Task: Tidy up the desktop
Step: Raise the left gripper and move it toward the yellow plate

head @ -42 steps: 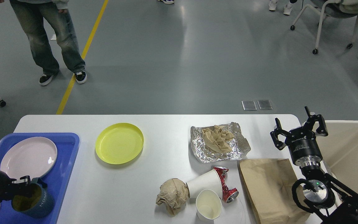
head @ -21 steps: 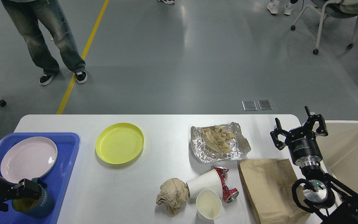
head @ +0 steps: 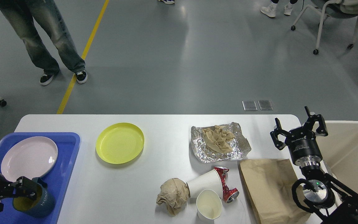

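Left gripper [head: 26,188] is open at the mug [head: 36,200] over the blue tray [head: 70,146]. Right gripper [head: 298,130] is spread wide and empty at the desktop [head: 166,124] right end, so it's closest to the paper bag [head: 269,186] just below it

The table [head: 166,174] looks smooth, faintly glossy white. Left of the right tool [head: 298,130] lies crinkled shiny metal foil [head: 239,146]; nearer it, matt brown paper bag [head: 269,186]. The yellow plate [head: 120,142] looks glossy plastic.
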Robot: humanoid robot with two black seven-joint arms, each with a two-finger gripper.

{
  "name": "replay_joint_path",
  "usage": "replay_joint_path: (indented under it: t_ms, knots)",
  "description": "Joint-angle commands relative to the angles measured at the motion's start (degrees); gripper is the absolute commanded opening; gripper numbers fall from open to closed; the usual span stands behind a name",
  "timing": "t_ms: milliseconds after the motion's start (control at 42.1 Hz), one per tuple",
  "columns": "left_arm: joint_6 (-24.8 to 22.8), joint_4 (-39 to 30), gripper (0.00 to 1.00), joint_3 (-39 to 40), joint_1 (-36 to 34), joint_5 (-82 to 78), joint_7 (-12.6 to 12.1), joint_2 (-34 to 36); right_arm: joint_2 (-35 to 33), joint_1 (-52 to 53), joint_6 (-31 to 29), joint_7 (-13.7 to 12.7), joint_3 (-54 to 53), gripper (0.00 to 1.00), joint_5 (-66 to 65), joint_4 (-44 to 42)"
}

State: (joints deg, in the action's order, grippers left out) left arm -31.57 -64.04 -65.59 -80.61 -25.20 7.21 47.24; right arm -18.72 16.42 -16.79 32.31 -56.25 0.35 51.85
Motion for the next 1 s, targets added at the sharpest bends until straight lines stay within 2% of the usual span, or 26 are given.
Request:
replay_joint_path:
  t_ms: [0,48,190,214,333,475,570,736,831,974]
  knots:
    - [-0.3,-5.3,0.96,-9.3,-10.7,6.2,0.0,-1.7,-0.1,0.0,0.0,0.0,0.0,1.00,0.0,0.0]
    - [-0.2,-8.0,0.96,-14.4,-16.6,11.3,-0.2,-3.5,0.0,0.0,0.0,0.0,0.0,1.00,0.0,0.0]
    - [-0.2,-14.8,0.96,-23.4,-30.1,17.7,-0.2,-7.8,0.0,0.0,0.0,0.0,0.0,1.00,0.0,0.0]
    - [-0.3,-16.8,0.96,-25.4,-34.7,19.1,-0.2,-9.6,0.0,0.0,0.0,0.0,0.0,1.00,0.0,0.0]
    - [-0.3,-20.6,0.96,-28.3,-43.4,22.6,-0.3,-16.1,0.0,0.0,0.0,0.0,0.0,1.00,0.0,0.0]
    - [-1.9,-22.9,0.96,-28.2,-50.2,27.6,-0.3,-24.5,0.0,0.0,0.0,0.0,0.0,1.00,0.0,0.0]
    - [-4.3,-24.3,0.96,-27.8,-55.5,36.4,-0.3,-32.4,0.0,0.0,0.0,0.0,0.0,1.00,0.0,0.0]
    - [-4.5,-31.1,0.96,-27.1,-64.0,44.7,-0.2,-40.1,0.0,0.0,0.0,0.0,0.0,1.00,0.0,-0.1]
    - [-5.3,-34.6,0.96,-26.4,-67.3,45.6,-0.1,-40.7,0.0,0.0,0.0,0.0,0.0,1.00,0.0,-0.1]
    - [-6.0,-34.7,0.96,-27.2,-67.0,45.6,-0.1,-39.9,0.0,0.0,0.0,-0.1,0.0,1.00,0.0,0.0]
